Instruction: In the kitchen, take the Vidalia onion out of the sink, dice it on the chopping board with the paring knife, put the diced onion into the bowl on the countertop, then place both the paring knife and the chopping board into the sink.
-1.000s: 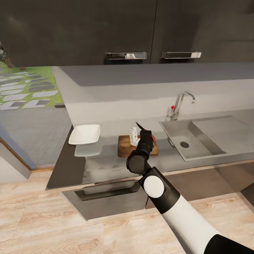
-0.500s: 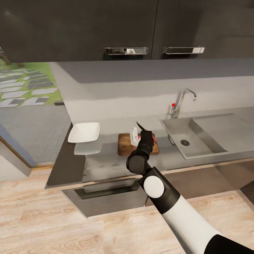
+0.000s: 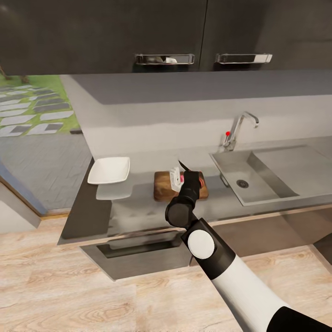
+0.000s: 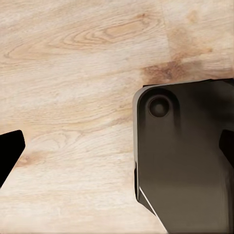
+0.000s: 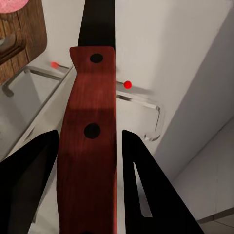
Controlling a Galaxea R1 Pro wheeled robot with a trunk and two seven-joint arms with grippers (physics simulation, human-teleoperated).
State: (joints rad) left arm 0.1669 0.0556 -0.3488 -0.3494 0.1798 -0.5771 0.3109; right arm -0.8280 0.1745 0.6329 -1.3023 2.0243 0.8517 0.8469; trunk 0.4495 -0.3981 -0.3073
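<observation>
My right gripper (image 3: 182,174) is shut on the paring knife (image 3: 183,164), just above the brown chopping board (image 3: 163,188) on the grey countertop (image 3: 138,212). In the right wrist view the knife's red-brown riveted handle (image 5: 90,131) sits between the dark fingers (image 5: 29,185), dark blade pointing away. A pinkish Vidalia onion (image 5: 12,4) lies on the board's (image 5: 22,34) edge. The white square bowl (image 3: 109,169) stands left of the board. The steel sink (image 3: 265,184) lies to its right. My left gripper (image 4: 117,148) hangs open over the floor.
A chrome tap with a red knob (image 3: 237,131) rises behind the sink. Dark wall cupboards (image 3: 161,32) hang above the counter. A dark drawer front (image 3: 138,251) sits under the counter's front edge. Light wooden floor (image 4: 73,73) lies below, with a dark part of the robot base (image 4: 185,161).
The whole head view has shifted, so the camera moved: cupboards and counter sit higher in the picture. My right arm keeps the same hold on the knife over the board.
</observation>
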